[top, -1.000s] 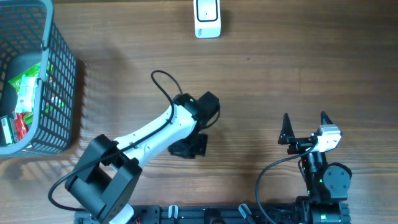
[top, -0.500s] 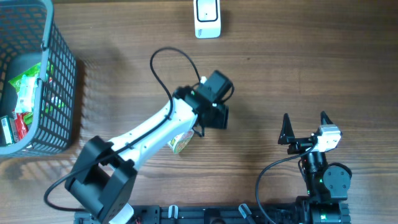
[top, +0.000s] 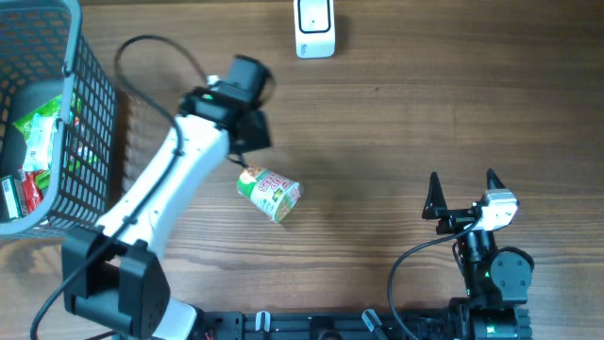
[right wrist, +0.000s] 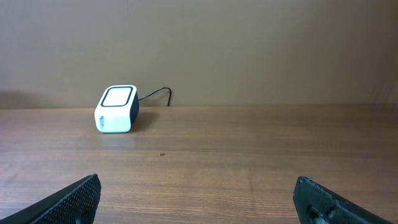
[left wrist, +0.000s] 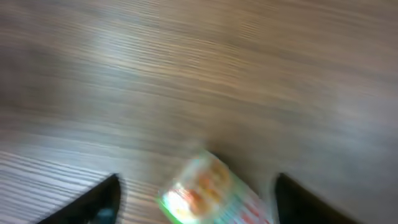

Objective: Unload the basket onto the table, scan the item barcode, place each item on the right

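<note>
Since a second ago my left arm has swung away from the table's middle toward 10 o'clock, and the snack cup that sat under it now lies uncovered. At 9 o'clock the basket (top: 92, 142) holds a few packets I am not touching. My left gripper (top: 255, 132) hangs with its fingers (left wrist: 93, 202) spread and nothing between them. The snack cup (top: 270, 194) lies on its side on the bare wood just at 5 o'clock of that gripper, apart from it. I cannot make out a barcode on it. The scanner (top: 314, 28) stands at 12 o'clock, well apart from the cup. My right gripper (top: 462, 195) rests wide open and empty at 4 o'clock. I judge that the scan is not yet done: the cup needs gripping, carrying to the scanner and turning so its code faces the window.
</note>
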